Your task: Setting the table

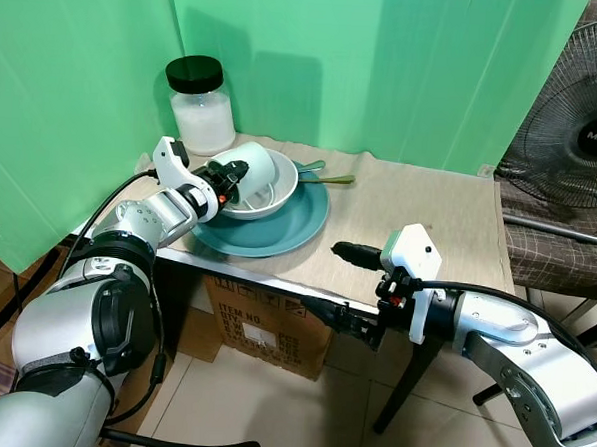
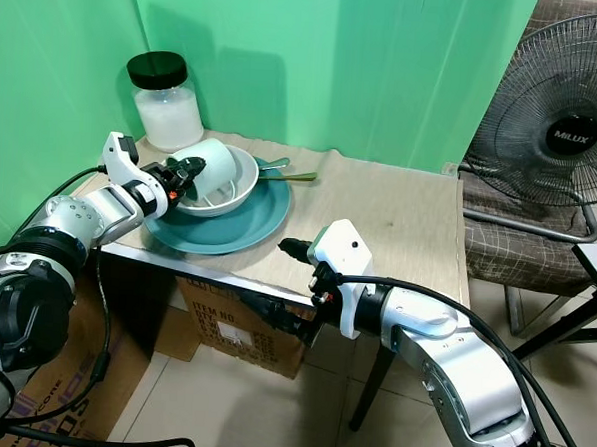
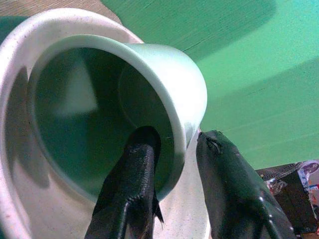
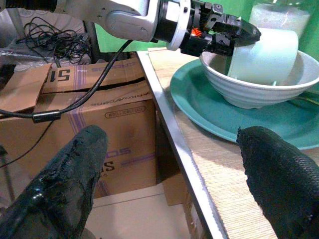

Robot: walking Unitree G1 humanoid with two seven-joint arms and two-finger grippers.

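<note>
Bare tabletop (image 1: 429,215) lies open right of centre; stacked plate (image 1: 278,227) and jar (image 1: 199,106) crowd the upper left.

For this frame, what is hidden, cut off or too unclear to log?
- Utensils: head views show handles alone; the white bowl hides their working ends.
- Cup: left wrist view; the bowl wall hides its underside. The left claw, open, straddles its rim.
- Jar contents: white, too indistinct to name.
- Box under the table: label too small to read.
- Fan: cut by the frame edge.
</note>
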